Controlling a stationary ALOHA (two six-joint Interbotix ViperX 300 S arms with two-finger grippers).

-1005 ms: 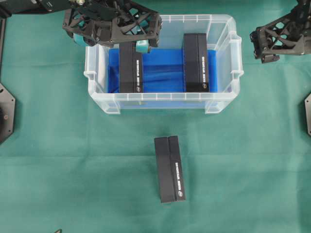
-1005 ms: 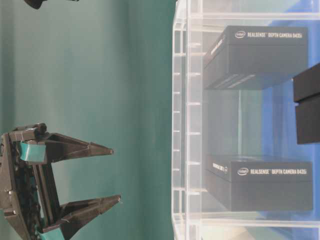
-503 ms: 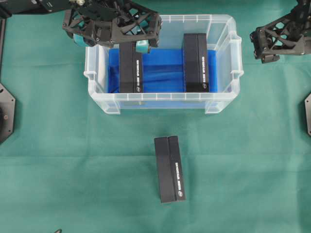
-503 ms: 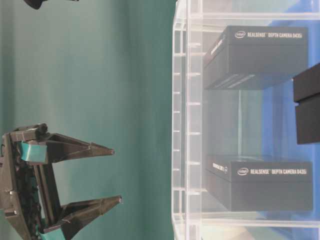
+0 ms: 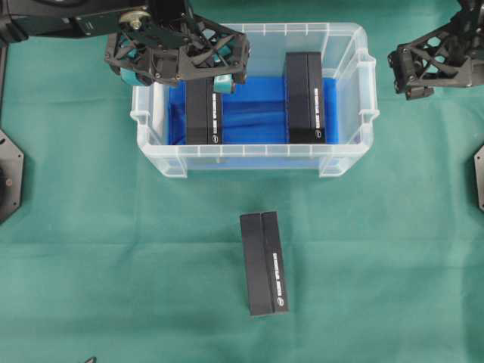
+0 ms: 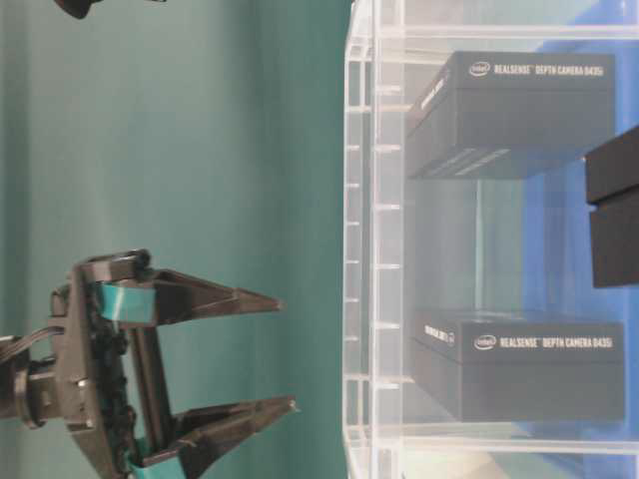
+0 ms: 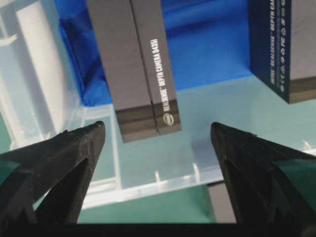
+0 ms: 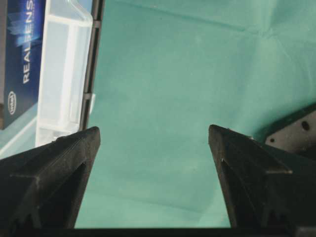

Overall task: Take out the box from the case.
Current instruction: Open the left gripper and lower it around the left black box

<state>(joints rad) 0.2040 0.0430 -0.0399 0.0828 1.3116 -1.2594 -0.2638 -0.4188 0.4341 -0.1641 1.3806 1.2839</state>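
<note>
Clear plastic, the case is sitting on the green cloth, holding two black boxes on its blue lining: the left box and the right box. A third box is lying on the cloth outside. The left gripper is hanging wide open over the left box, while the right gripper is gaping wide beside the case, gripping nothing

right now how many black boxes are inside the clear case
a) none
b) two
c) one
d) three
b: the overhead view shows two black boxes on the blue floor of the case, the left box under the open left gripper and the right box beside the far wall, while a third box lies outside on the green cloth.
</note>
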